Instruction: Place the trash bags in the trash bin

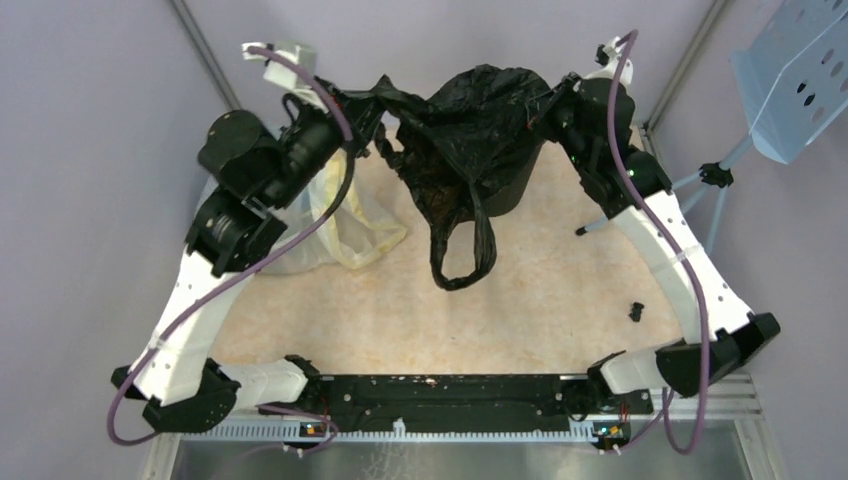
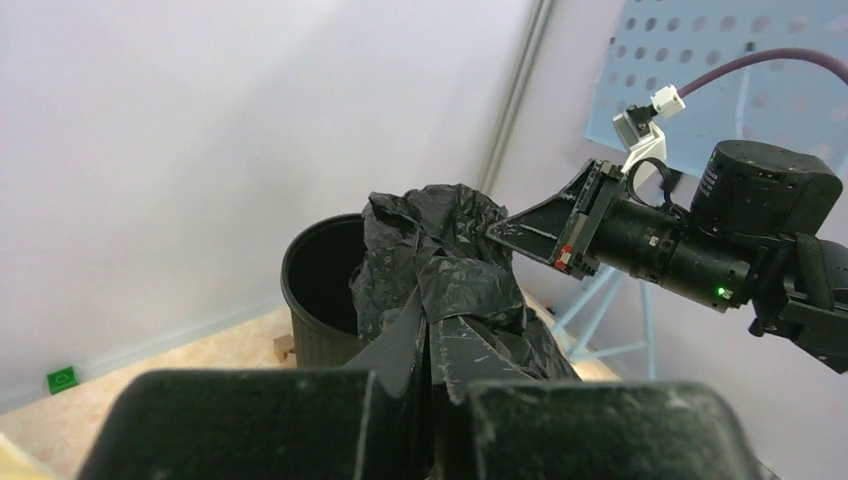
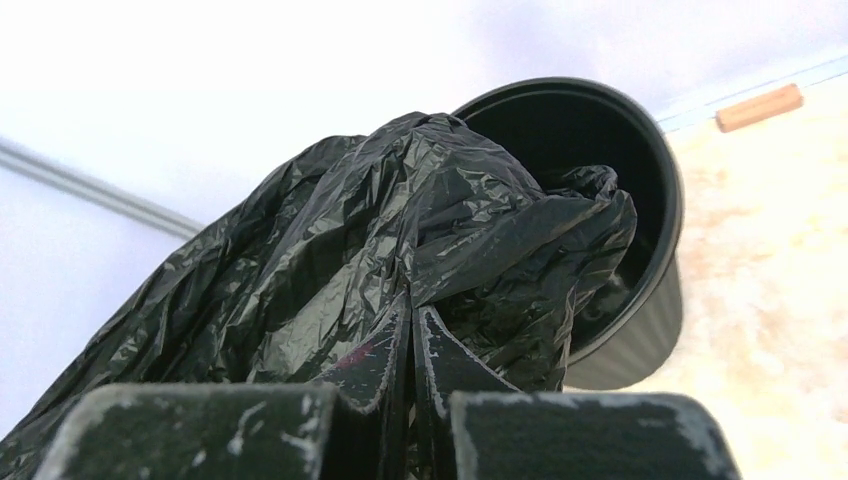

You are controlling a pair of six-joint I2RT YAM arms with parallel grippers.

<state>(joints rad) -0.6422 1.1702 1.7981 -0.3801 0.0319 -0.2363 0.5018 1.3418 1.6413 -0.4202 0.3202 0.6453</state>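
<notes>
Pinching opposite edges of the trash bag (image 1: 470, 120), the left gripper (image 2: 428, 335) and right gripper (image 3: 412, 312) are both clamped on its plastic, holding it stretched over the upright trash bin (image 1: 512, 188) at the table's (image 1: 560, 290) far side. One loop handle (image 1: 462, 268) dangles in front.

Robotics test cell. Plain lilac panels (image 1: 80, 150) on metal posts (image 1: 205, 55) enclose the table (image 1: 560, 290). A perforated blue board (image 1: 800, 75) stands right of it.
</notes>
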